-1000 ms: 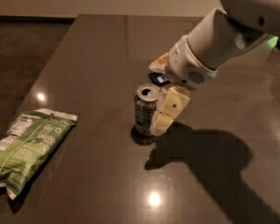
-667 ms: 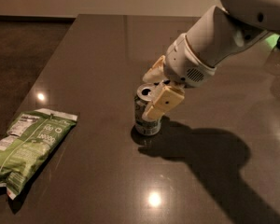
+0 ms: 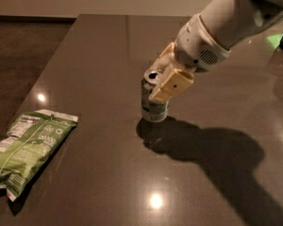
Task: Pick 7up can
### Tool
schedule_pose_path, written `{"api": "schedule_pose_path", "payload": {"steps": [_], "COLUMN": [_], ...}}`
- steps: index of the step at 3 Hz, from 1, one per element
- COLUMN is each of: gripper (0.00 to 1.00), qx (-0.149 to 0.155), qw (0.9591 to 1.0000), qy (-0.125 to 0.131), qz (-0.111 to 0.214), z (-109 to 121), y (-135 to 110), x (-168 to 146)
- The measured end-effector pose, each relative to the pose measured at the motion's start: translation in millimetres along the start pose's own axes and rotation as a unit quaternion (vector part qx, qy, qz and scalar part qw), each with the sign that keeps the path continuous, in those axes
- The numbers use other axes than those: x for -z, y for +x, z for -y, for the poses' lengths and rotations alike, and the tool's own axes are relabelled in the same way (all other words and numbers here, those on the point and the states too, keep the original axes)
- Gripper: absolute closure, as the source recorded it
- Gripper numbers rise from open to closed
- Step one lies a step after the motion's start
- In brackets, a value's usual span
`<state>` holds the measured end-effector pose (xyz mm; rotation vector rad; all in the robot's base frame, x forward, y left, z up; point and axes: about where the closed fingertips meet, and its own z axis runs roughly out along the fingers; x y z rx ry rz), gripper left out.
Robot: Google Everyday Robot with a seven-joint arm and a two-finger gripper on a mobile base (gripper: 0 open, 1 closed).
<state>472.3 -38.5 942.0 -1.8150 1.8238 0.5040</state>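
The 7up can (image 3: 151,105), green and silver with a silver top and pull tab, is upright near the middle of the dark table (image 3: 99,60). My gripper (image 3: 166,72) comes in from the upper right and is shut on the can's upper part. One cream finger (image 3: 171,85) covers its near right side and the other sits behind it. The can hangs just above the tabletop, with its shadow spread below and to the right.
A large green chip bag (image 3: 30,149) lies flat near the table's left edge. My white arm (image 3: 226,27) reaches in from the upper right and casts a wide shadow on the table to the can's right. The table's left edge drops to dark floor.
My gripper closed on the can's top and rose slightly. The can now sits higher in view than before, raised slightly off the table. The chip bag has not moved.
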Motion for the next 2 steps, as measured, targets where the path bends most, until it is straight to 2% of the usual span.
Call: {"api": "schedule_pose_path", "payload": {"steps": [1, 2], "gripper": [1.00, 1.00], "qx": [0.011, 0.011], "qw": [0.9998, 0.9998], "qy": [0.009, 0.009], "qz": [0.014, 0.014], "z": [14.4, 14.4], "y": [-19.3, -19.3], "x": [50.8, 50.8]}}
